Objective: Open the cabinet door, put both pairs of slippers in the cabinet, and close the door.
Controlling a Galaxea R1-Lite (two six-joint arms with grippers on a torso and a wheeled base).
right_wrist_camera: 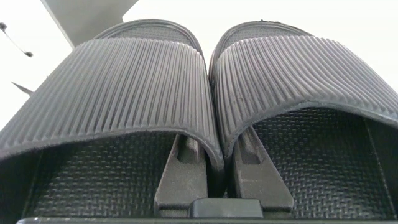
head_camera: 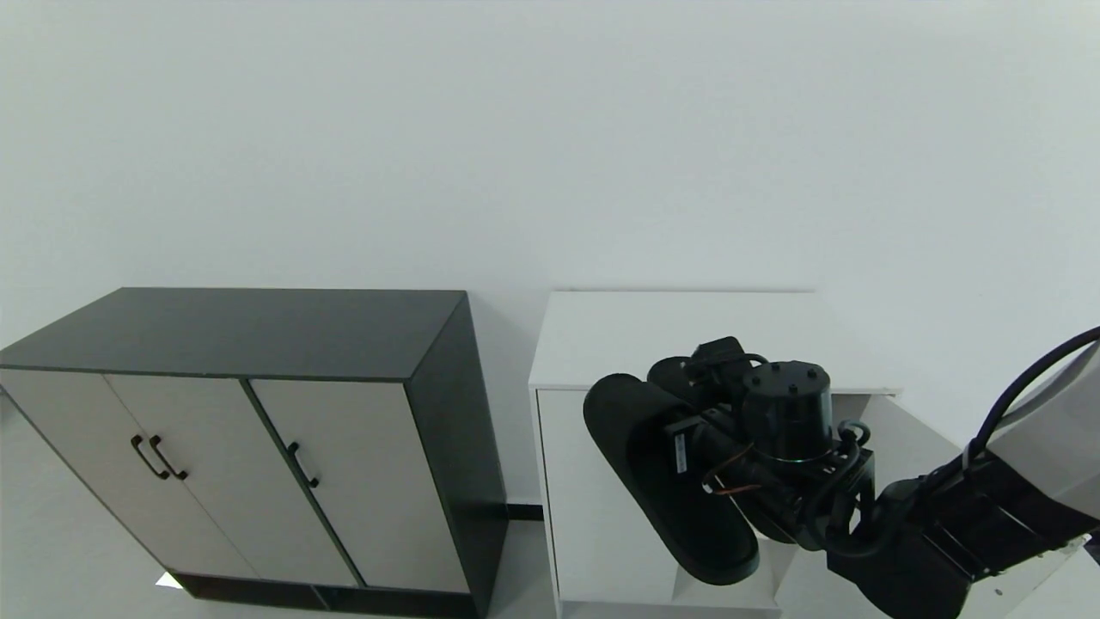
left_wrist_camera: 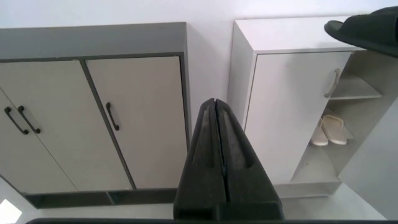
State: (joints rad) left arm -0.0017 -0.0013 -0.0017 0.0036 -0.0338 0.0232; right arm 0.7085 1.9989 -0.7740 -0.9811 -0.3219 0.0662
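Note:
A pair of black slippers (head_camera: 662, 464) (right_wrist_camera: 149, 87) hangs in front of the white cabinet (head_camera: 670, 327), soles side by side and toes tilted upward. My right gripper (head_camera: 700, 434) (right_wrist_camera: 214, 180) is shut on them, pinching their two inner edges together. In the left wrist view the white cabinet (left_wrist_camera: 286, 37) has its door (left_wrist_camera: 289, 112) swung open, and a pale pair of slippers (left_wrist_camera: 329, 129) lies on a lower shelf inside. One black slipper (left_wrist_camera: 367, 28) shows by the cabinet's top corner. My left gripper (left_wrist_camera: 215, 109) is shut on nothing, well back from both cabinets.
A dark cabinet (head_camera: 241, 331) (left_wrist_camera: 93, 40) with light doors and black handles, all closed, stands to the left of the white one, with a narrow gap between them. A plain white wall runs behind both. The white cabinet has an upper shelf (left_wrist_camera: 354, 90).

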